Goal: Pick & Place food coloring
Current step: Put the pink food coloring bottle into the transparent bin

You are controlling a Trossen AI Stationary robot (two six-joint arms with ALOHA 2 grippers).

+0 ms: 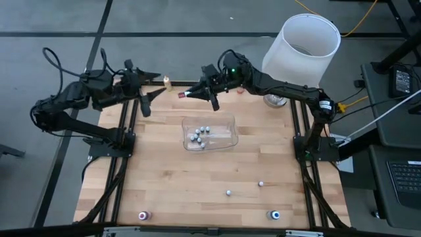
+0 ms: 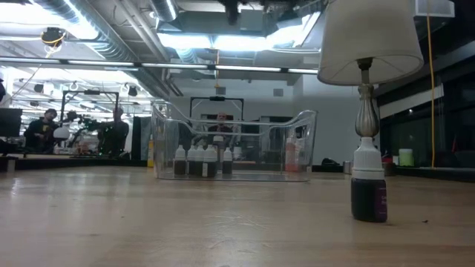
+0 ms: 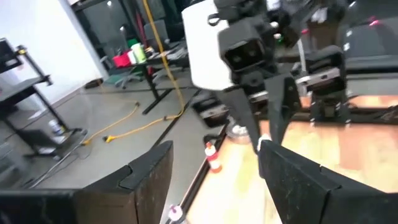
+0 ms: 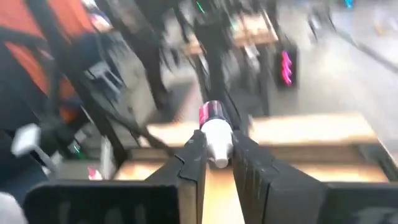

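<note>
My right gripper (image 1: 192,93) hangs over the table's far edge, shut on a small red food coloring bottle (image 1: 182,95) with a white cap. My left gripper (image 1: 148,97) stands open just to the left of it, nothing between its fingers (image 3: 298,180). A clear plastic container (image 1: 209,131) at the table's middle holds several small bottles (image 2: 200,162) standing upright. A dark purple bottle (image 2: 369,189) and a blue one (image 1: 275,214) stand on their bases near the front edge. A yellowish bottle (image 1: 167,81) stands at the far edge. My right gripper pinches the red bottle by its white cap (image 4: 216,142) between its two fingers. The fingers reach about level from the table's right, along the bottle. The bottle lies roughly level, its red body (image 4: 211,114) pointing away past the fingertips, lifted clear of the table.
A white-shaded lamp (image 1: 302,46) stands at the far right corner. Another small reddish bottle (image 1: 240,91) sits near the far edge behind my right arm. Two small white-capped bottles stand on the bare wood before the container.
</note>
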